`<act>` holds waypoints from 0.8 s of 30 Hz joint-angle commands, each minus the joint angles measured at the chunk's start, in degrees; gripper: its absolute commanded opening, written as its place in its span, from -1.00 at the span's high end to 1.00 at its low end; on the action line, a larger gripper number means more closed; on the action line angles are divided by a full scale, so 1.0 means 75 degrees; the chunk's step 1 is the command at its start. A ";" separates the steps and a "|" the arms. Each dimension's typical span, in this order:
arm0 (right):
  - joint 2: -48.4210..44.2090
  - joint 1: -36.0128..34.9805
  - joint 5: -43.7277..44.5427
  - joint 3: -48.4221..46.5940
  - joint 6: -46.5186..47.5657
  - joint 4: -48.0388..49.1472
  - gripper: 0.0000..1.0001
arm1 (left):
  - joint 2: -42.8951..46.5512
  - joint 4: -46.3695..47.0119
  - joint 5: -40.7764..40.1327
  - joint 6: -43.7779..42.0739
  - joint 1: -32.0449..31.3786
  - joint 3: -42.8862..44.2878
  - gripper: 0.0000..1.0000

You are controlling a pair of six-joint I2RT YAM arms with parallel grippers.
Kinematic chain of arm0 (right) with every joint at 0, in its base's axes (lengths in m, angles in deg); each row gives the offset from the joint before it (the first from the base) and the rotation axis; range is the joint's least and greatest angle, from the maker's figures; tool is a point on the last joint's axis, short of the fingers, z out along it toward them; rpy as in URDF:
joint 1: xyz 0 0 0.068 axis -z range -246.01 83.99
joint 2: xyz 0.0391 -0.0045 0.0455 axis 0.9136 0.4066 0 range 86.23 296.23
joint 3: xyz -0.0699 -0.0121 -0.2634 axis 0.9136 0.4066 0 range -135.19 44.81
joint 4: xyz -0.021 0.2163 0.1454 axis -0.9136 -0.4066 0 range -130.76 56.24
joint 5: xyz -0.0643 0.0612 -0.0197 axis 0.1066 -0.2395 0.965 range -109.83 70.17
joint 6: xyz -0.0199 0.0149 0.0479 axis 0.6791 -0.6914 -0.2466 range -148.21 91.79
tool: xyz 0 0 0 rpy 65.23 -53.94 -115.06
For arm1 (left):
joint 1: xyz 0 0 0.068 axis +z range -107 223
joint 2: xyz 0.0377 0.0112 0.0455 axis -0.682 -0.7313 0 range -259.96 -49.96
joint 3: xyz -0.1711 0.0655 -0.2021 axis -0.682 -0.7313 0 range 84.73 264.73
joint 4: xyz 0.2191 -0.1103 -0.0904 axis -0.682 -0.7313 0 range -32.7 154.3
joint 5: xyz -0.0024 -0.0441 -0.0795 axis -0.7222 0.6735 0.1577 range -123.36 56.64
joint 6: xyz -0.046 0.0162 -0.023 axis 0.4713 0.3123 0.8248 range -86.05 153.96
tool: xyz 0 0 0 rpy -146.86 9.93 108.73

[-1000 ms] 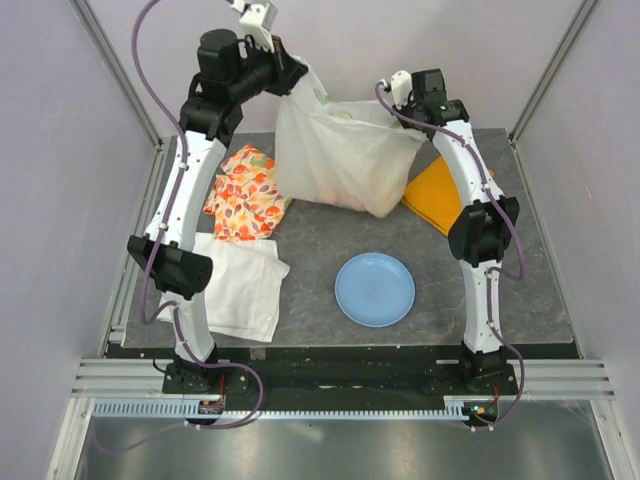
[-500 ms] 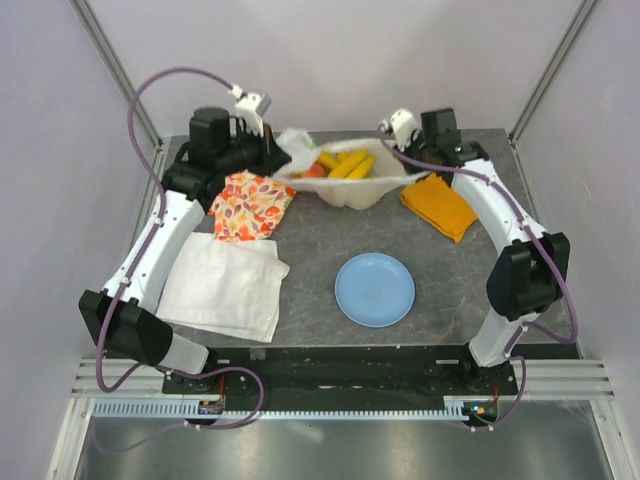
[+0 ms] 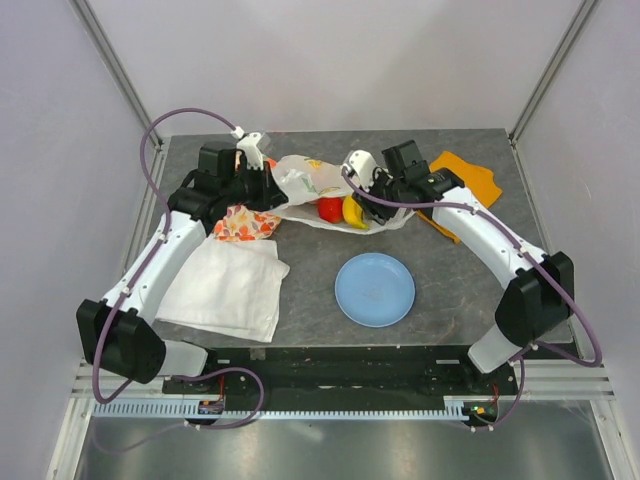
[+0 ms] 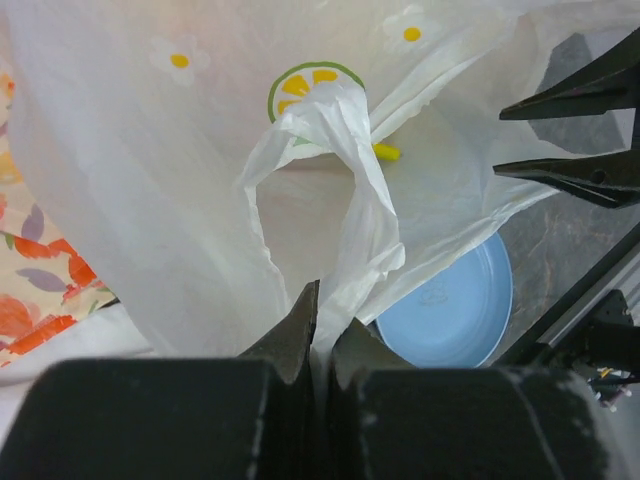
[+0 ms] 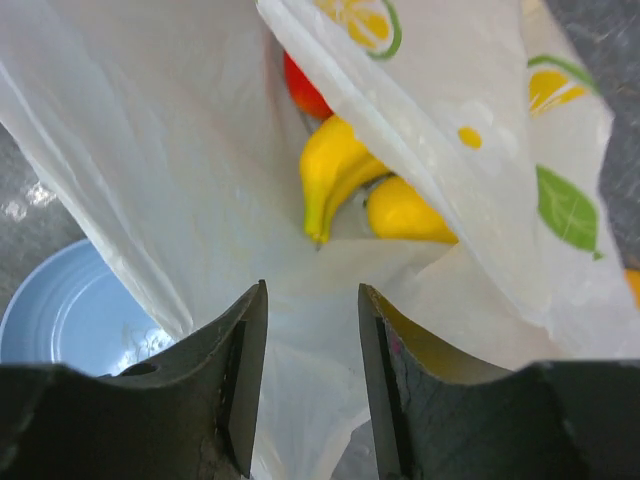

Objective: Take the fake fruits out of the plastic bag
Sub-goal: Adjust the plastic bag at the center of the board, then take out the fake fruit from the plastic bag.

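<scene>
The white plastic bag (image 3: 305, 180) lies slumped on the table between my two grippers. A red fruit (image 3: 330, 208) and a yellow banana (image 3: 353, 212) show at its near edge. My left gripper (image 3: 272, 188) is shut on a twisted handle of the plastic bag (image 4: 350, 200); the pinch shows at the left gripper (image 4: 330, 310). My right gripper (image 5: 312, 288) stands open, with loose film of the bag (image 5: 180, 150) lying between its fingers. Just ahead, inside the bag, are bananas (image 5: 335, 175), a red fruit (image 5: 305, 90) and a yellow fruit (image 5: 405, 212).
A light-blue plate (image 3: 375, 290) sits in front of the bag. An orange floral cloth (image 3: 245, 225) lies under my left arm, a white cloth (image 3: 228, 288) nearer left, an orange cloth (image 3: 470, 180) at the back right.
My left arm came down from holding the bag high; the bag now lies collapsed on the table. My right gripper's jaws have parted and let the bag's film slacken.
</scene>
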 commanded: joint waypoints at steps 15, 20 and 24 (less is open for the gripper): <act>0.2291 -0.0563 0.2294 -0.1565 -0.3874 0.0685 -0.64 | -0.0329 0.0696 0.0261 0.0544 -0.0026 0.0914 0.97; 0.2913 -0.0563 0.2248 -0.1847 -0.4238 0.0545 -0.70 | -0.0365 0.0696 0.0284 0.0520 -0.0026 0.0926 0.97; 0.3159 -0.0563 0.2376 -0.1753 -0.4286 0.0498 -0.60 | -0.0341 0.0685 0.0284 0.0485 -0.0026 0.0891 0.97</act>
